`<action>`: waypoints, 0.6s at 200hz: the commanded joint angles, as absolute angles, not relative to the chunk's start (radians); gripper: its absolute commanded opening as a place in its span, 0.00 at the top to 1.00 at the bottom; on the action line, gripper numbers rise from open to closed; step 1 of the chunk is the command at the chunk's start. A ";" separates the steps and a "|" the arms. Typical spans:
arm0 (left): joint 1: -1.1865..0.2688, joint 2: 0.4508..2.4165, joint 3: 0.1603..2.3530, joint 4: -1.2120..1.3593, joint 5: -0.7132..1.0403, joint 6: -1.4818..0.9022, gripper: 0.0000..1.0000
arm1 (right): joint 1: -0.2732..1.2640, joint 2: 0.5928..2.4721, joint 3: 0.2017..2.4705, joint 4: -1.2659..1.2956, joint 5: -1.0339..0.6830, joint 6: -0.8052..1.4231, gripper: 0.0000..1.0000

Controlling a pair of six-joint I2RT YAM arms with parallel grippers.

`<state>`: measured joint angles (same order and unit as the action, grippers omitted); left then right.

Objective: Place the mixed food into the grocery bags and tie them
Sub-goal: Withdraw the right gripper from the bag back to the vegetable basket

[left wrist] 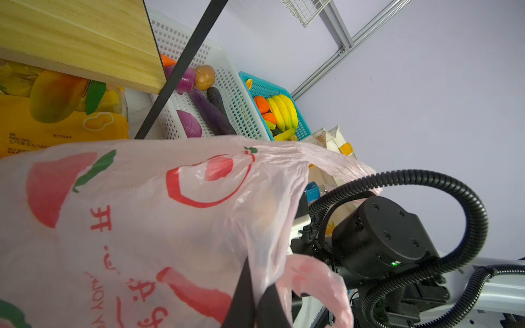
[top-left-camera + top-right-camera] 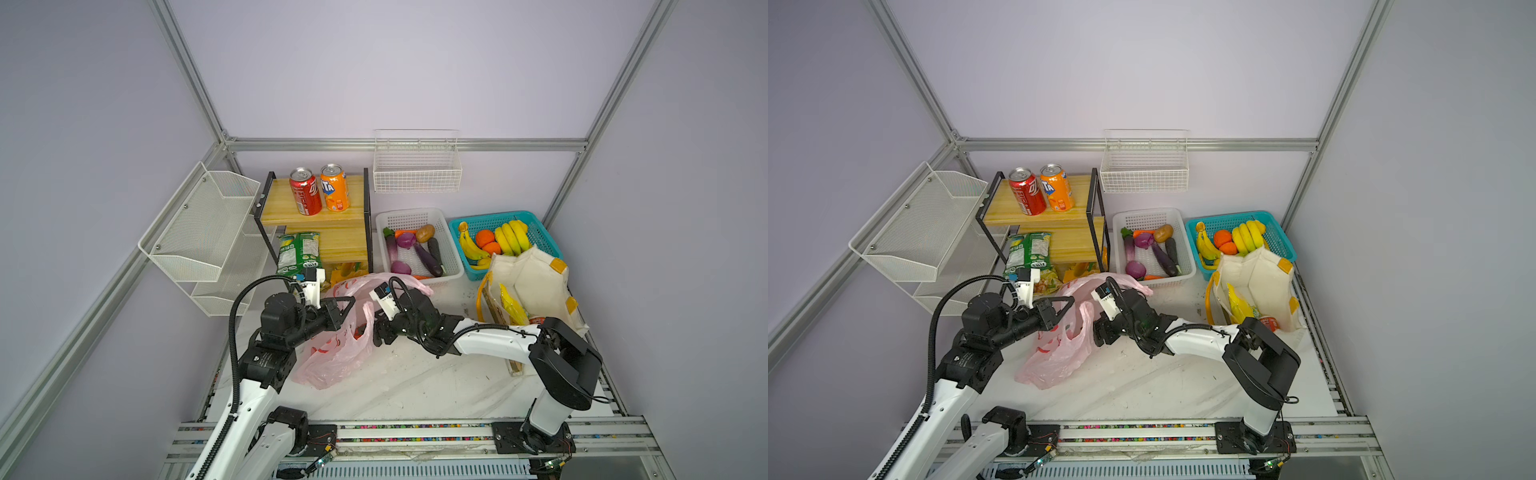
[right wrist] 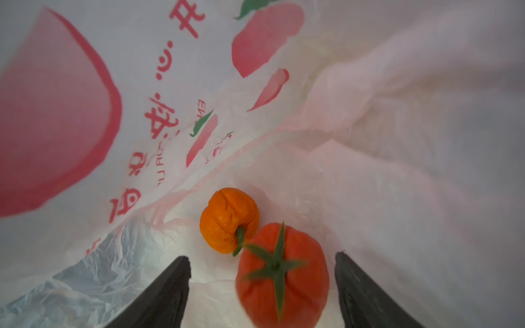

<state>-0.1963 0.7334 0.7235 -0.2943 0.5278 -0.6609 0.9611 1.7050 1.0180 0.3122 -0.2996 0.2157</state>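
clock note: 12 is the back wall, read in a top view from the middle of the table [image 2: 415, 382].
left gripper [image 2: 347, 311]: around 9 o'clock, fingers pressed together on the rim of the pink bag [image 2: 332, 357], propping the mouth up. If that thin film slides out of the pinch, the mouth probably flops shut on the other arm.
right gripper [image 3: 261, 257]: reaches into the bag mouth from the 3 o'clock side, fingers spread wide. There's a gap on either side of the tomato [image 3: 284, 272], so nothing is gripped.
tomato + pumpkin [image 3: 227, 218]: both inside the bag, snug against each other, pumpkin deeper in. The bag lies slumped on its side, so two round things could roll back out of the mouth.
snag risk: the spread fingertips sit close to the film. Pulling out crooked could hook it and drag or tear the bag.
cream tote [image 2: 536, 282]: 2 o'clock, leaning, yellow chip packet [image 2: 513, 307] poking out. A bump from the right arm might tip it.
white basket [image 2: 453, 266]: 12 o'clock, eggplant [image 2: 426, 259] and onion [image 2: 405, 240] not yet packed.
red soda can [image 2: 305, 191]: 11 o'clock on the wooden shelf [image 2: 357, 199], just beside the orange can [image 2: 334, 189]. A sloppy grab likely topples the neighbour.
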 commanded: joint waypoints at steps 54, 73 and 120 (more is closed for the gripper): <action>-0.183 0.694 0.738 -0.390 0.364 -0.640 1.00 | 0.935 1.409 1.006 0.072 -0.202 0.138 0.18; -0.172 0.672 0.730 -0.396 0.339 -0.656 1.00 | 0.891 1.304 0.950 0.040 -0.245 0.156 0.19; -0.140 0.650 0.705 -0.385 0.314 -0.709 1.00 | 0.719 1.155 0.891 0.012 -0.324 0.217 0.23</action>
<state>-0.1566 0.6647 0.7235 -0.3935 0.3462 -0.6788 0.7918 1.1778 0.9009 0.0528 -0.2855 0.1749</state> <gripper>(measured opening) 0.047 0.780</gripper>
